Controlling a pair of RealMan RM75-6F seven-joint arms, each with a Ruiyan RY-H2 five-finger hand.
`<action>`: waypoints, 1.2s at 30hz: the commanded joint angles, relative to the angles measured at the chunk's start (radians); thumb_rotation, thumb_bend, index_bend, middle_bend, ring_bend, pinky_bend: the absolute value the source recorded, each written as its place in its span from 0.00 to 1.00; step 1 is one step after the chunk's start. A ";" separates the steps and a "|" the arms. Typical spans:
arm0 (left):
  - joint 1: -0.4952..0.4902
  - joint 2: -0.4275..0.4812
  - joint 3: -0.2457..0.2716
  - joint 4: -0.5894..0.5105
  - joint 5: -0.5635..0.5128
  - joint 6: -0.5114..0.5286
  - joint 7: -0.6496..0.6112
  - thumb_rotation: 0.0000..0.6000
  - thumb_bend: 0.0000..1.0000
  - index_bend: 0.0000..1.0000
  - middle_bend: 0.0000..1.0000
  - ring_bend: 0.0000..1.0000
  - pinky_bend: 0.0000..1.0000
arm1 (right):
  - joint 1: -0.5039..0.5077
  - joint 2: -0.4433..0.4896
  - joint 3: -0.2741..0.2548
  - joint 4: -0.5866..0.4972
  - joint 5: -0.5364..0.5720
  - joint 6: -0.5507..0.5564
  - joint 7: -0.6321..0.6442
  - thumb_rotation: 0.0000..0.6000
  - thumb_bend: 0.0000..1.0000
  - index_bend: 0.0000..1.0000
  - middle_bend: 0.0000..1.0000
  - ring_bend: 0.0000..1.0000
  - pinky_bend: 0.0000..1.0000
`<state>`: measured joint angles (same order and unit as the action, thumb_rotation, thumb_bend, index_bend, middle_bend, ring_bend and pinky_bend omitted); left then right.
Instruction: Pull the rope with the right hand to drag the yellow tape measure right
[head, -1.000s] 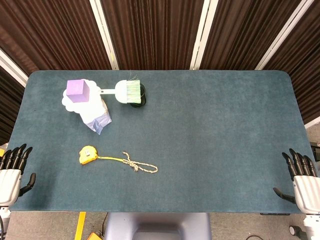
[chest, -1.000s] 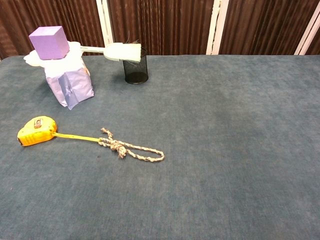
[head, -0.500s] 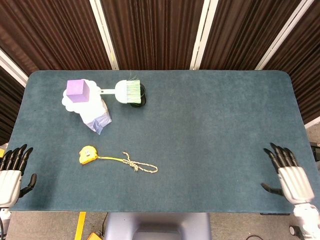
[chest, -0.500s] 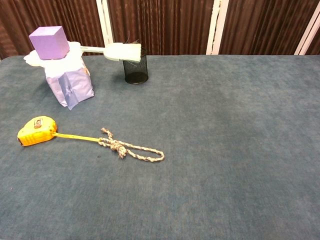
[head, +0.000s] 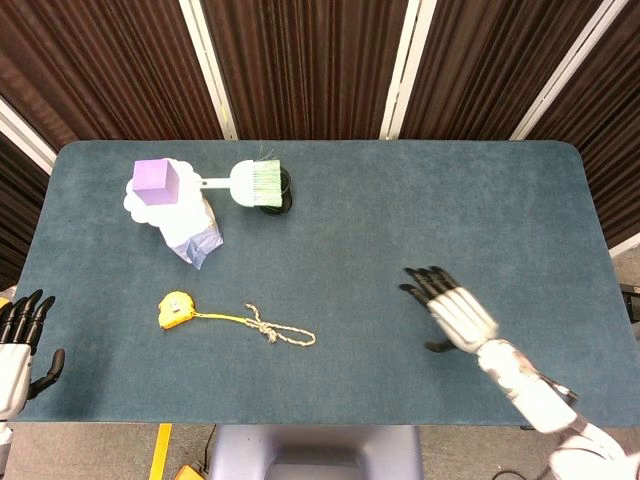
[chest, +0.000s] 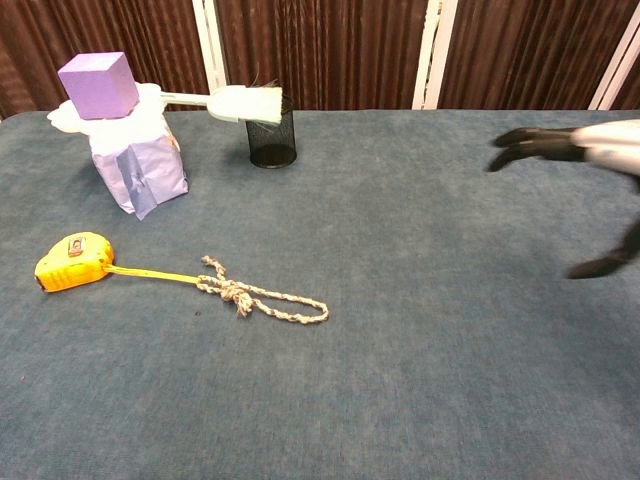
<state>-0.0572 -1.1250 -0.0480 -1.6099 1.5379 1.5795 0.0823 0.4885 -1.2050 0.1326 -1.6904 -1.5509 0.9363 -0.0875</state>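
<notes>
Since the earlier pictures, only the right hand (head: 452, 312) has travelled: it has left the table's right edge and is now reaching in over the blue-green table (head: 420, 200), while everything lying on the cloth is sitting where it was. Its fingers are spread and the thumb is standing apart, so it is holding nothing; in the chest view it is entering from the right edge, motion-blurred. The left hand (head: 18, 345) is waiting at the left edge with its fingers apart and nothing in them.

What the coming grasp depends on is direction. The rope (head: 283, 331) is lying to the left of the right hand and slightly nearer the robot, well apart from it, with bare cloth between. Its long axis is running roughly left to right, tilting a little toward the robot at its right end, and the closed loop end is the part facing the approaching hand. The left hand is probably somewhat farther from the rope's far end, and the task names the right one.

The yellow tape measure (head: 175, 309) is resting flat at the left front of the table, its short yellow blade running out to the right and joining the rope at a knot. The rope itself is pale, braided and slack, lying loose on the cloth, so some slack would likely need taking up before the case starts sliding.
</notes>
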 joint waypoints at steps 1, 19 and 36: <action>0.003 0.004 -0.001 -0.002 0.000 0.005 -0.006 1.00 0.47 0.04 0.00 0.00 0.07 | 0.078 -0.092 0.041 0.024 0.077 -0.081 -0.039 1.00 0.19 0.27 0.00 0.00 0.00; 0.017 0.026 -0.009 0.003 -0.013 0.019 -0.059 1.00 0.47 0.04 0.00 0.00 0.07 | 0.313 -0.357 0.098 0.114 0.331 -0.209 -0.232 1.00 0.20 0.35 0.00 0.00 0.00; 0.028 0.034 -0.016 0.003 -0.016 0.034 -0.076 1.00 0.47 0.04 0.00 0.00 0.07 | 0.381 -0.464 0.021 0.214 0.380 -0.205 -0.297 1.00 0.33 0.47 0.00 0.00 0.00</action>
<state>-0.0296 -1.0913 -0.0639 -1.6073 1.5223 1.6135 0.0063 0.8684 -1.6687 0.1544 -1.4769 -1.1714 0.7304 -0.3837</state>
